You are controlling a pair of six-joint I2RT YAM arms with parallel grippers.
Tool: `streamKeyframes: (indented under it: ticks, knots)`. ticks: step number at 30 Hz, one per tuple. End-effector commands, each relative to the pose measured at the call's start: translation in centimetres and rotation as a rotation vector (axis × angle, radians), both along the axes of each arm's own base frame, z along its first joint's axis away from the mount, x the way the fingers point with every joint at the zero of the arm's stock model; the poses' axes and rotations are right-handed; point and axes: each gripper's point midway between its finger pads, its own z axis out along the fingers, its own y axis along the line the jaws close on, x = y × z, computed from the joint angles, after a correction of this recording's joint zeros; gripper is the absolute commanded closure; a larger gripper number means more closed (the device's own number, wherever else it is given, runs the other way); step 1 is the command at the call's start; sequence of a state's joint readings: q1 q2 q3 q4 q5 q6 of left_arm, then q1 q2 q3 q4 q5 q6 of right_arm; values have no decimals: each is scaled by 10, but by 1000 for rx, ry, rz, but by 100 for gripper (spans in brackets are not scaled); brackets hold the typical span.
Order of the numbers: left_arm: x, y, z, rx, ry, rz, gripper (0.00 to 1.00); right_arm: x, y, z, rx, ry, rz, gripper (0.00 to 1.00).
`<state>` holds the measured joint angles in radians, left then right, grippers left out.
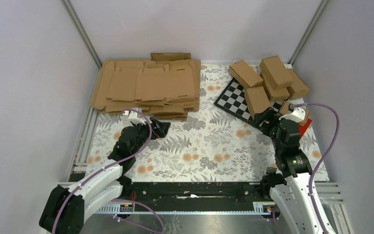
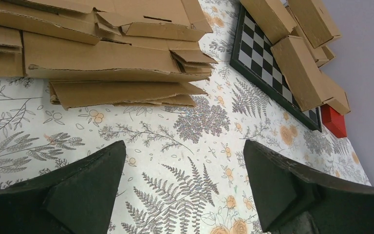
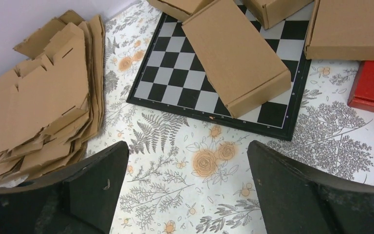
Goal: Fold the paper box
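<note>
Both grippers wide open and empty, no paper box pulled out yet.
We see no paper box lying apart on the worktop. We judge it has to come off the pile of flat blanks [image 1: 148, 87] at the far-left corner, whose long axis runs along the far edge. The left gripper [image 2: 185, 156] hovers just short of the pile's near edge, jaws spread and pointing at the bare cloth beside it, so the left arm is nearer. The right gripper [image 3: 186, 156], equally spread, faces the checkerboard [image 1: 231, 97] and folded cartons [image 1: 272, 78] at far right, well apart from the pile.
</note>
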<state>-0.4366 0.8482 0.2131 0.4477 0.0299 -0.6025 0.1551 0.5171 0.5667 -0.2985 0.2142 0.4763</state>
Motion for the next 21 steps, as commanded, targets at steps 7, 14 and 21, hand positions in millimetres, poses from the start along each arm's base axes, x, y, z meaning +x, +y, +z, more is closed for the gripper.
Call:
streamKeyframes:
  ticks: [7,14,21]
  knots:
    - [39,37,40,-14,75,321,1,15,19,38,45,-40,83,0]
    - [94,74,40,-118,210,482,1,16,36,39,75,-32,176,0]
    - [130,131,42,-203,252,690,9,14,39,34,93,-32,187,0]
